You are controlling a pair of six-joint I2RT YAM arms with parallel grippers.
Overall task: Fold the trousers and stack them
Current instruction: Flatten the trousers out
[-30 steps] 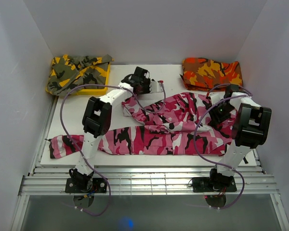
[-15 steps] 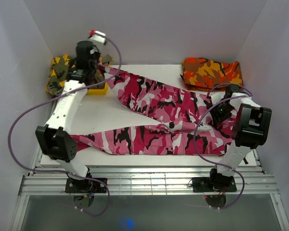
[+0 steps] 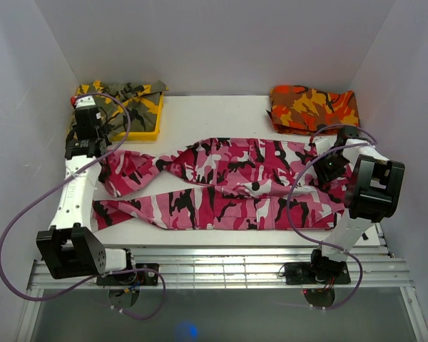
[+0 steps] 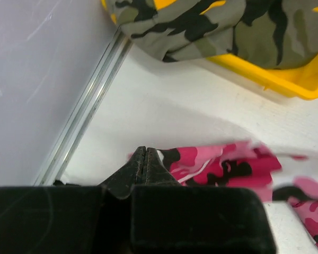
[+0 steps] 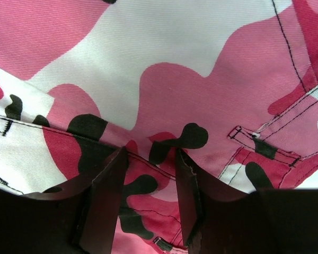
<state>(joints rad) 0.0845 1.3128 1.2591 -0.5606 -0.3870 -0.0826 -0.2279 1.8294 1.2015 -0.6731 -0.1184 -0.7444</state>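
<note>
So far the pink trousers are not folded: they lie spread flat on the bench (image 3: 214, 114), nearer than and to the right of the yellow tray (image 3: 139, 134), with both legs pointing back toward it. Just on the near side of the tray, the left gripper (image 4: 143, 156) is closed tight, apparently pinching a leg hem. The right gripper (image 5: 149, 159), far from the tray, rests with its fingers parted on the waist and grips nothing, so every fold of the pink trousers and the stacking are yet to do.

A robot test cell in a lab: a white bench (image 3: 214, 117) boxed in by bare pale walls (image 3: 214, 43) on three sides, two robot arms (image 3: 73, 196) bolted to metal rails (image 3: 221, 267) along its near edge, loose purple cables (image 3: 288, 206), and a yellow tray (image 3: 139, 132) at the far left corner.
</note>
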